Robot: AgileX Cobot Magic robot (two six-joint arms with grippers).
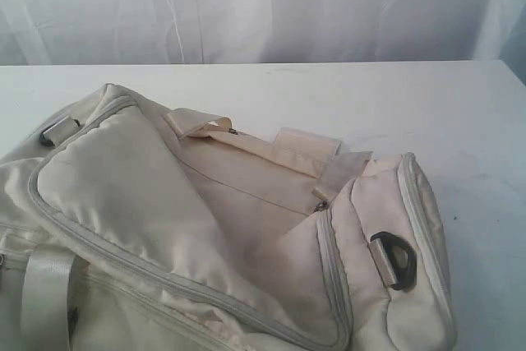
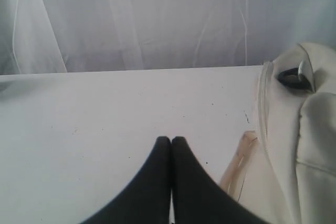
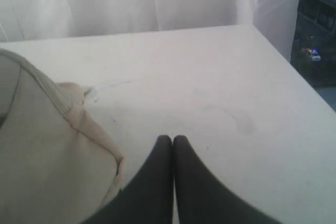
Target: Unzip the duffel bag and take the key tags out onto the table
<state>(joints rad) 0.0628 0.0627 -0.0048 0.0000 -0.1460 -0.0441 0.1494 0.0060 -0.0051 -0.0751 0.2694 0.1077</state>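
Progress: nothing done yet | duffel bag [image 1: 164, 203] fills the exterior view's lower left on the white worktop [image 1: 370, 96], apparently zipped | key tags unseen | my left claw [image 2: 171, 140] and right claw [image 3: 172, 139] clenched, empty, beside the bag.

A staged, lab-like test bay: a wide, plain white table [image 1: 460, 121] stands against white curtains [image 1: 263, 6] hung as a backdrop along its far edge. Past the curtains' end, the right wrist view catches a dark strip [image 3: 317, 35] of the room beyond, blurred, with one small blue light [image 3: 314, 54].
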